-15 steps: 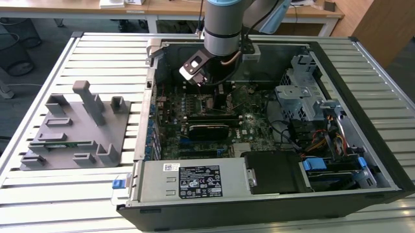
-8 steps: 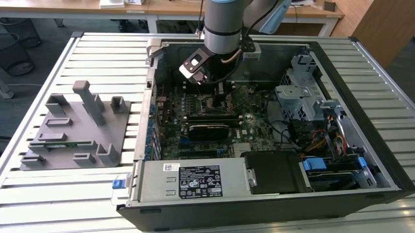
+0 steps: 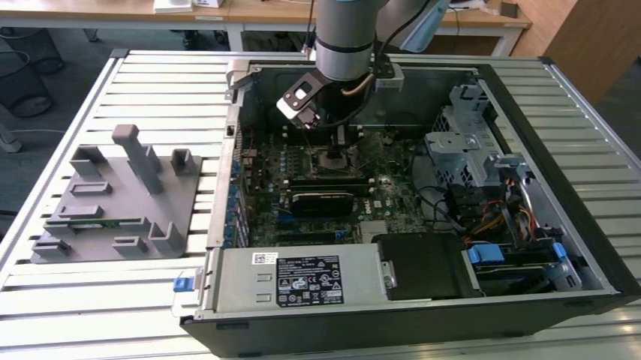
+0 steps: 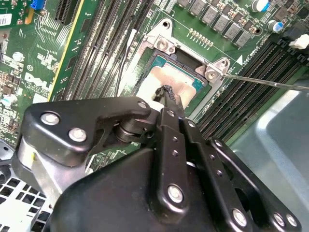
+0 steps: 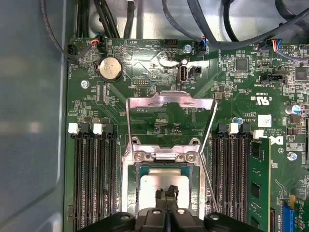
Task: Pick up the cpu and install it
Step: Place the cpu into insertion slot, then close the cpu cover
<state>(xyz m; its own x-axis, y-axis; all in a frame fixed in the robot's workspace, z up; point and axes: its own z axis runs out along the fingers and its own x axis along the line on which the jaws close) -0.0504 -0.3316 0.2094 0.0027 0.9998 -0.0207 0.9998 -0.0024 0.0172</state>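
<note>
The cpu [image 5: 152, 187] lies flat in the open socket on the green motherboard [image 5: 145, 72], its silver-grey top facing up. In both wrist views my gripper [image 5: 167, 194] hovers right over it, black fingers pressed together with nothing between them. The fingertips [image 4: 165, 92] sit at or just above the cpu [image 4: 181, 82]; contact cannot be told. In the exterior view the gripper [image 3: 341, 141] hangs from the arm inside the computer case, above the socket [image 3: 334, 160].
The socket's metal load plate [image 5: 170, 104] stands tipped open, and its thin lever [image 4: 270, 83] sticks out sideways. Memory slots flank the socket, with a green memory stick [image 5: 258, 183] in one. A grey holding fixture [image 3: 115, 199] stands at the exterior view's left of the case wall [image 3: 225, 187].
</note>
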